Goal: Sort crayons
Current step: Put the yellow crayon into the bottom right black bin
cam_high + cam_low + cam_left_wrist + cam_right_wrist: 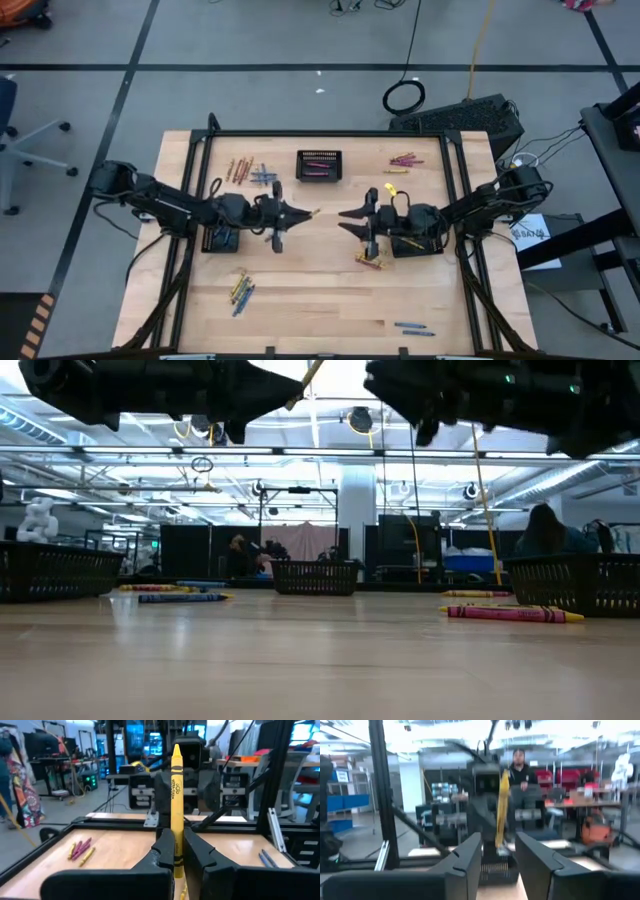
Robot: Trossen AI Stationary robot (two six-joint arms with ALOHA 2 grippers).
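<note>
Yellow shows at the tip of our left gripper (305, 213) in the high view: a yellow crayon (314, 211) sticks out from its closed fingers toward our right gripper (345, 214), which faces it just across the middle of the wooden table (320, 300). Other crayons lie in loose groups around the table: a mixed bunch (252, 172) near the far left, pink ones (405, 159) far right, blue ones (413, 328) near right. A black mesh basket (318, 165) holding pink crayons sits at the far middle.

From the low view, both arms hang dark overhead, and pink and yellow crayons lie on the wood beside a basket (575, 582).

Our left wrist view shows the yellow crayon (176, 805) upright, pinched between the two dark fingers (162, 852) at its lower end.

Our right wrist view shows the right fingers (467, 857) standing apart, gripping nothing, with the yellow crayon (502, 810) beyond them in the other gripper.
</note>
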